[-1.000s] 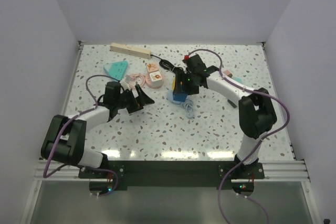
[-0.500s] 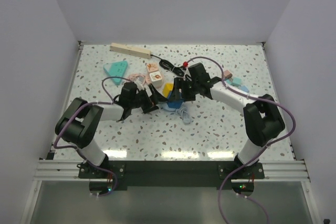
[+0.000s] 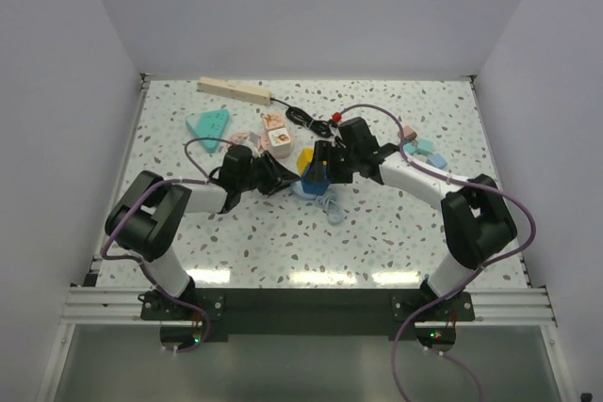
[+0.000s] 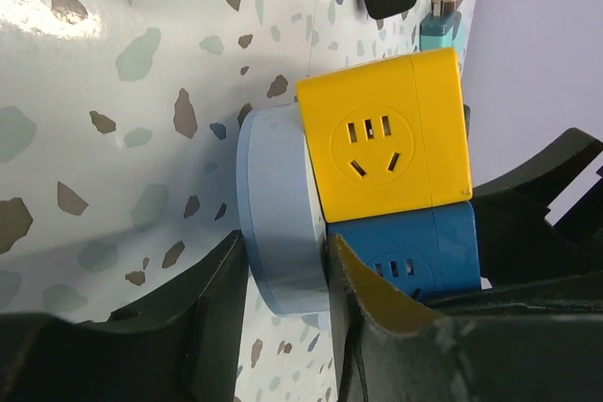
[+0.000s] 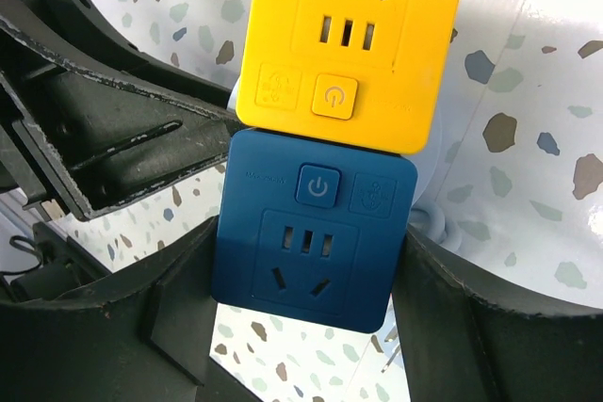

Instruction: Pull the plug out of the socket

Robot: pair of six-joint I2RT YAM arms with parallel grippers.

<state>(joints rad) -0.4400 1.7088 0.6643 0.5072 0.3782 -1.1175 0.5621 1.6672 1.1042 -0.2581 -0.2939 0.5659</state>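
Two wrist views give detail that the top view lacks — the left gripper (image 4: 283, 253) is clamped on a light-blue disc (image 4: 273, 185), and the right gripper (image 5: 311, 242) on the blue cube (image 5: 314, 265), which is joined to a yellow cube (image 5: 350, 44). All three views show the socket (image 3: 236, 90), the yellow cube on the disc held by the left gripper — both arms reach inward and low, with the grippers nearly meeting.

The yellow cube (image 5: 349, 44), the blue cube (image 5: 316, 233) and the pale blue disc (image 4: 278, 223) look like smooth matt plastic. The table (image 4: 94, 91) is glossy. My right fingers (image 5: 490, 327) are matt black, perhaps plastic, with worn edges.
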